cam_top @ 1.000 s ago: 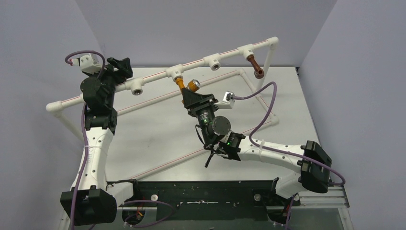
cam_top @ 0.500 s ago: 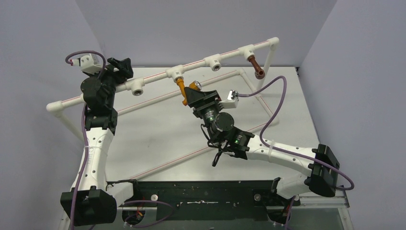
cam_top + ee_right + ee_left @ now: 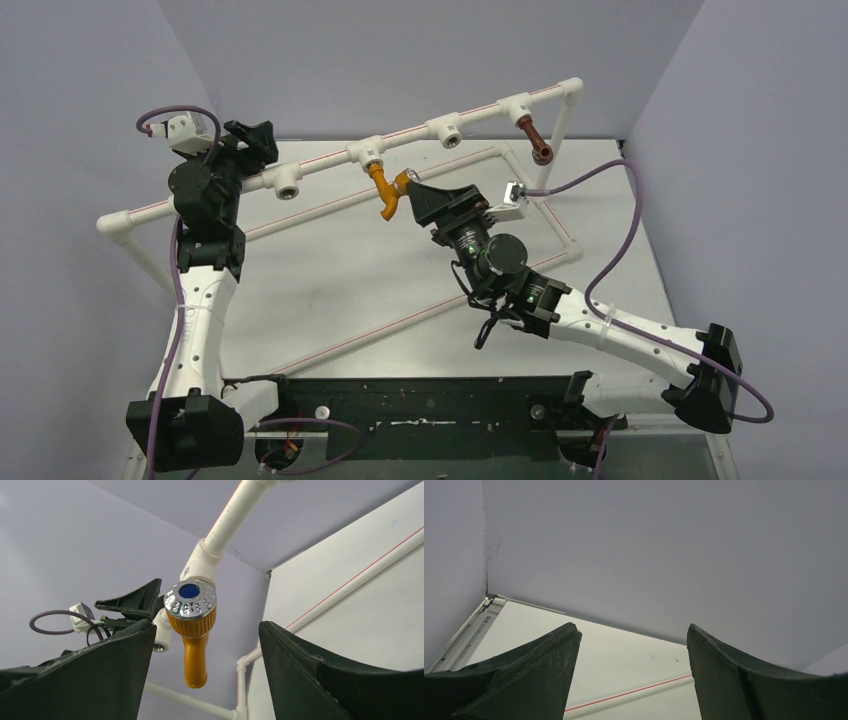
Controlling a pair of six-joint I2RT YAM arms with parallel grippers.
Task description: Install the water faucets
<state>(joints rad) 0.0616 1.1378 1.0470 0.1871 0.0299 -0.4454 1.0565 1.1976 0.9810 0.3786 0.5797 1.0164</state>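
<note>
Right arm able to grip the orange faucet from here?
Probably yes: the right gripper has its jaws open, and the orange faucet, hanging from the pipe frame, sits framed between them with nothing in the way.

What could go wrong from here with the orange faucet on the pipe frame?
1. The orange-yellow faucet with the round silver cap sits close between the right gripper's open fingers. A sideways retreat might clip it and twist it loose.
2. How deep it sits in the white tee socket cannot be seen. If shallow, it may drop.
3. The right wrist's purple cable loops near the frame's white upright pipe and could snag.
</note>
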